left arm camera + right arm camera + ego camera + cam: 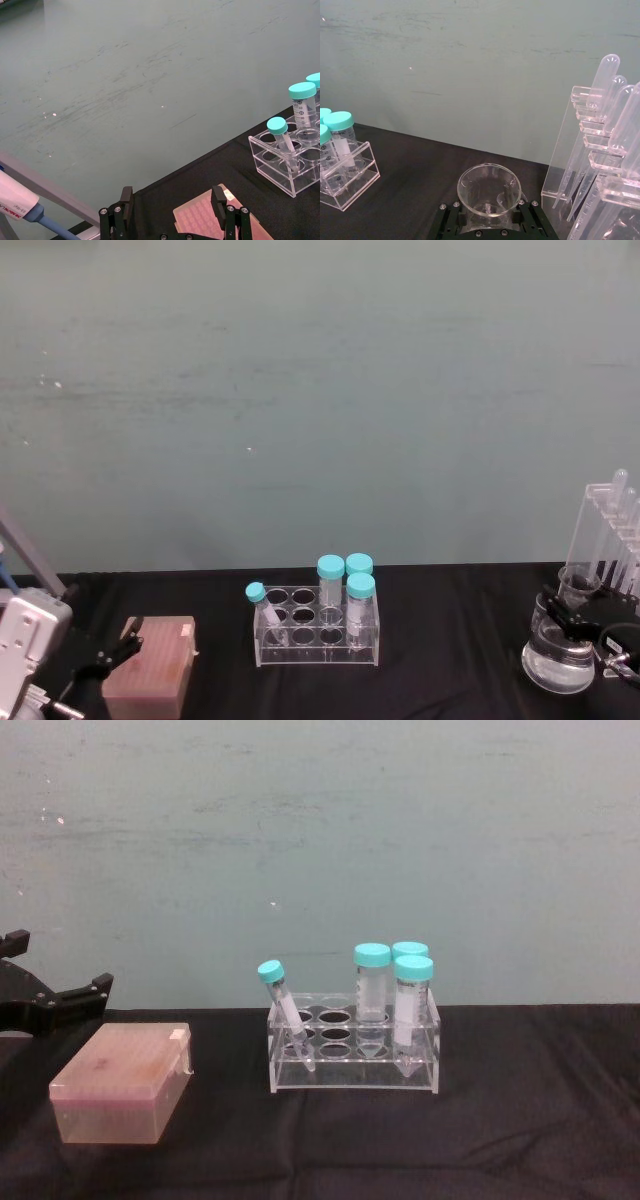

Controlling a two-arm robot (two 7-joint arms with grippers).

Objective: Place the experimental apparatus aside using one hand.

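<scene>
Small clear glass beaker (489, 192): we see it at the worktop's (450, 640) far right, just beside the tall clear acrylic rack of long tubes (612, 530).
Right gripper (489, 222): we clasp the beaker.
Conical glass flask (556, 660): below the beaker.
Left gripper (172, 212): spread wide over the pink lidded box (122, 1082).

Even, soft, diffuse light is cast throughout; only faint shadows are seen on the black cloth-covered bench (520, 1120). Small bright glints are noted on the scuffed teal wall (300, 390) toward nine o'clock.
</scene>
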